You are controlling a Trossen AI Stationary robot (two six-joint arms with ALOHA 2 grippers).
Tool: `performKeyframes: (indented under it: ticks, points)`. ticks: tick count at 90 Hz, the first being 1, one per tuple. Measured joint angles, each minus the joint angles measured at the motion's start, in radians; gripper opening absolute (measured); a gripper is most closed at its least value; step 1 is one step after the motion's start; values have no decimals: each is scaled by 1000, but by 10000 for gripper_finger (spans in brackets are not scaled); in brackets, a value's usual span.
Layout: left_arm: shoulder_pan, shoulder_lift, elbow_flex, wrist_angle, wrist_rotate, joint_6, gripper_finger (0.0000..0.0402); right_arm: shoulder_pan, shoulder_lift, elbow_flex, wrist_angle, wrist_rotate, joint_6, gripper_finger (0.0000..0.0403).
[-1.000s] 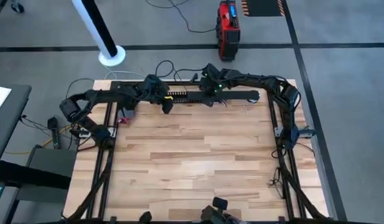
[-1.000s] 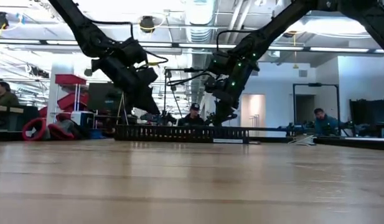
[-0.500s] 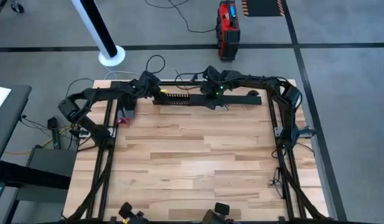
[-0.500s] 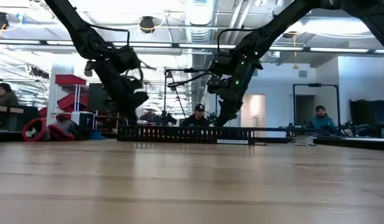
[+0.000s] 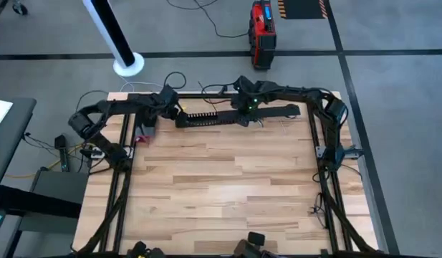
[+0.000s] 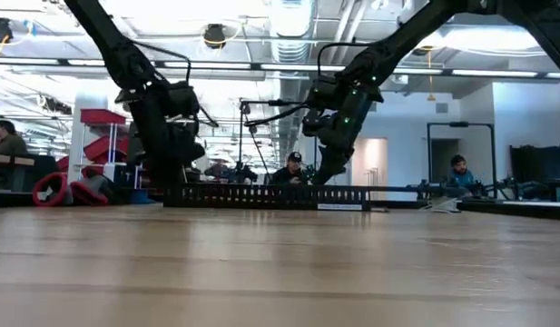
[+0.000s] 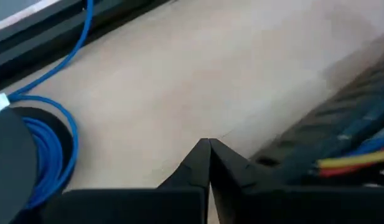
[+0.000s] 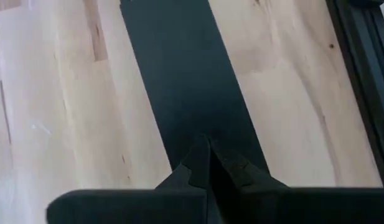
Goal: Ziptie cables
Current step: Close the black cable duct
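The cables (image 7: 356, 152), blue, yellow and red, lie inside a long black comb-slotted channel (image 5: 210, 119) near the table's far edge. A flat black strip (image 8: 179, 74) lies at the channel's right end. My left gripper (image 7: 208, 144) is shut and points down just off the channel's left end (image 5: 180, 122). My right gripper (image 8: 204, 140) is shut, with its tips over the flat strip near the channel's right end (image 5: 243, 117). My left gripper stands with its shut tips beside the channel's left end (image 7: 272, 155); I cannot tell whether it touches the channel or the table. My right gripper comes from above with its shut tips over the flat strip's middle (image 8: 192, 124); I cannot tell whether they touch it.
A coil of blue cable (image 7: 51, 146) sits on a black part beside my left gripper, near the table's black frame rail (image 5: 125, 136). A small red object (image 5: 143, 136) lies at the table's far left. Bare wood (image 5: 221, 186) stretches toward the near edge.
My left gripper has gone from over the channel toward the table's left and far edges, past the channel's left end, and has tipped to point more steeply down. The channel's left end has swung a little toward the near edge.
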State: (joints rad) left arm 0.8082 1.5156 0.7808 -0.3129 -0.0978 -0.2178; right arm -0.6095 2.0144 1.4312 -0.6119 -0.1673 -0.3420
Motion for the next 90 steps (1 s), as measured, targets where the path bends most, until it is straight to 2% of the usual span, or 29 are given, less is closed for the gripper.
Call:
performKeyframes:
  ticks: [8, 22, 29, 43, 55, 90]
  points:
    - [-4, -51, 6, -5, -10, -37, 0, -2, 0, 0, 0, -4, 0, 0]
    - [-1, -104, 4, -188, -14, -118, 0, -2, 0, 0, 2, -10, 0, 0]
    - [-15, -108, -10, -224, 0, -153, 0, -2, 0, 0, 4, -20, -3, 0]
    - [-48, -107, -72, -126, 46, -213, 0, -2, 0, -1, 13, -20, -5, 0]
    - [-57, -106, -119, -25, 45, -256, 0, -2, 0, 0, 15, -20, -6, 0]
    - [-57, -1, -127, -17, 40, -261, 0, -8, 0, 0, 15, -21, -7, 0]
